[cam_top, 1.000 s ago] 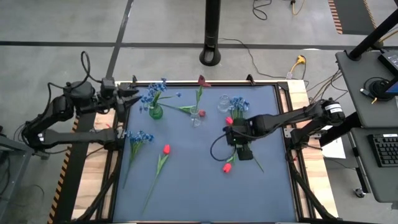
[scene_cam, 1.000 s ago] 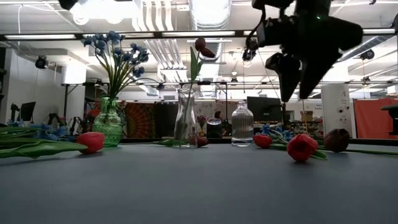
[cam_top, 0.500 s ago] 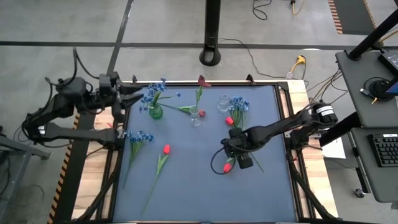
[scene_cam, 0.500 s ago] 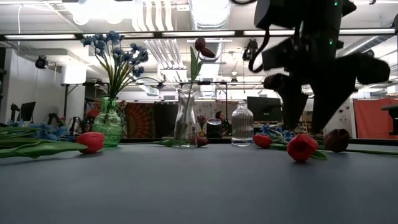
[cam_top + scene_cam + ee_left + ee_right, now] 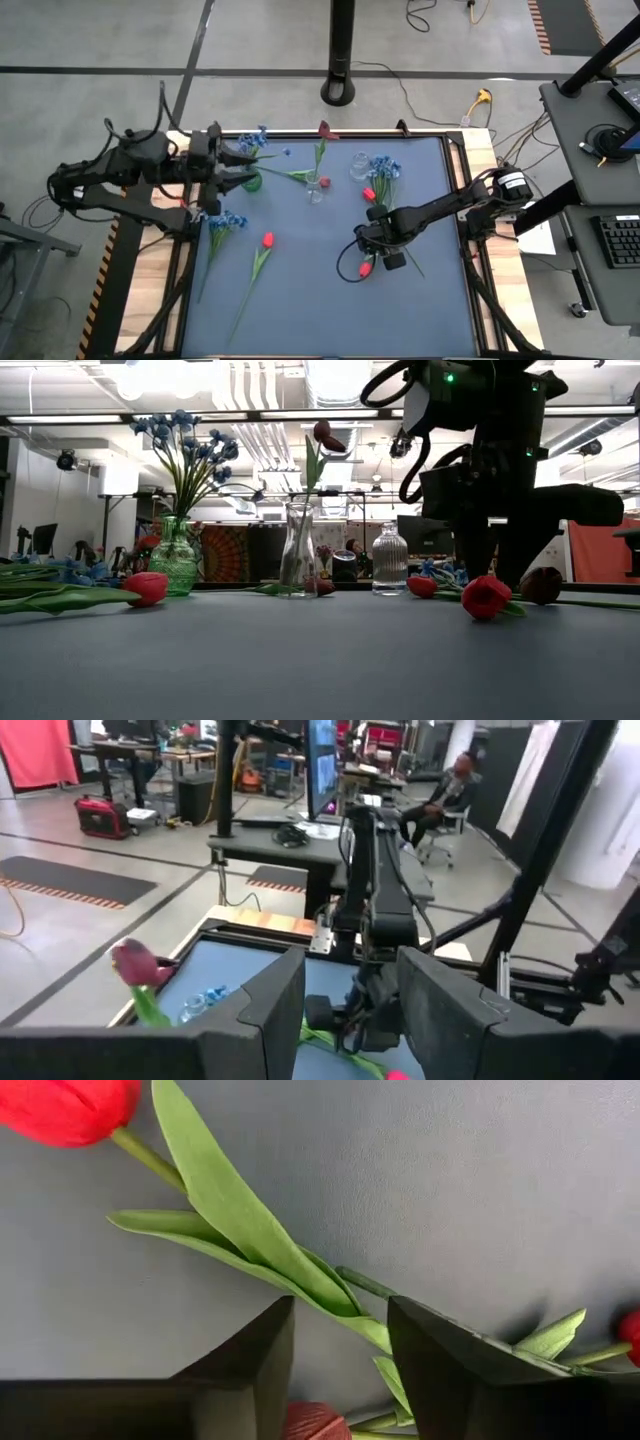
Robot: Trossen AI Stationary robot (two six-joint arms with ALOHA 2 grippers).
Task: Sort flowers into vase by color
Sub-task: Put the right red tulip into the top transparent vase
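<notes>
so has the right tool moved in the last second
Yes. In the low view the right tool has come down lower over the red tulip lying on the mat.

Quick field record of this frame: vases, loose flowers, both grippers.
green vase: holds blue flowers
middle clear vase: holds one dark red tulip
ribbed clear vase: no stems visible in it
loose on mat: three bright red tulips, two dark red tulips, two blue bunches
right gripper: down at the mat, fingers astride a red tulip's leafy stem, a gap showing on one side only, not lifted
left gripper: high above the table, fingers apart, nothing seen between them
</notes>
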